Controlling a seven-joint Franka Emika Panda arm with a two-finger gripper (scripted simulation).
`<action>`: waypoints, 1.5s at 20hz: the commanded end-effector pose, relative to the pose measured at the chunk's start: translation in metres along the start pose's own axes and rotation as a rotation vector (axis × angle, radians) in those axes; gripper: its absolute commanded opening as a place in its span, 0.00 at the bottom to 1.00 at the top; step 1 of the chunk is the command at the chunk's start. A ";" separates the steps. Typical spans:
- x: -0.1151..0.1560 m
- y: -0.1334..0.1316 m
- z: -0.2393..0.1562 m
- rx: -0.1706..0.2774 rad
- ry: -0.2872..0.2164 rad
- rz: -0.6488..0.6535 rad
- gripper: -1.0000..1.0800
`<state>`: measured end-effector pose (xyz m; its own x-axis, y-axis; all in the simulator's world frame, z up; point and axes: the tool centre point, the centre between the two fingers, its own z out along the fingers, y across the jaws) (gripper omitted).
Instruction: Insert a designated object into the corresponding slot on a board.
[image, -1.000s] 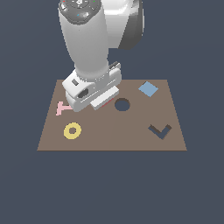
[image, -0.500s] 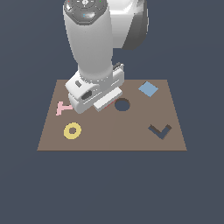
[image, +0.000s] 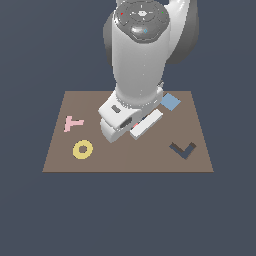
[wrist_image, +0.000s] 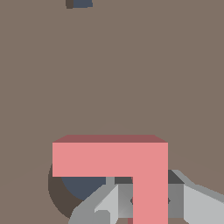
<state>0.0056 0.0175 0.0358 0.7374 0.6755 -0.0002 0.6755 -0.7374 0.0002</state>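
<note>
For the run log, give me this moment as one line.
tool: shut on red chevron piece | piece: lifted over round hole | chevron slot: empty | board: ring, T-piece untouched

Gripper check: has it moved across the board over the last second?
Yes. The gripper has shifted toward the exterior view's right, nearer the chevron slot and away from the pink T piece, now hiding the round hole.

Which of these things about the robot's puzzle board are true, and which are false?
1. The tool holds the red chevron piece. True.
2. The red chevron piece sits inside the V-shaped slot. False: the slot is empty, and the piece is in the tool.
3. The yellow ring lies on the board. True.
4. The pink T piece is stacked on the yellow ring. False: they lie apart.
</note>
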 end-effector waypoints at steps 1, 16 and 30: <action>0.023 -0.007 -0.001 0.000 0.000 -0.010 0.00; 0.135 -0.041 -0.005 -0.001 0.001 -0.056 0.00; 0.153 -0.046 -0.003 -0.001 0.001 -0.064 0.00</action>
<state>0.0869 0.1550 0.0401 0.6926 0.7214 0.0005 0.7214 -0.6926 0.0007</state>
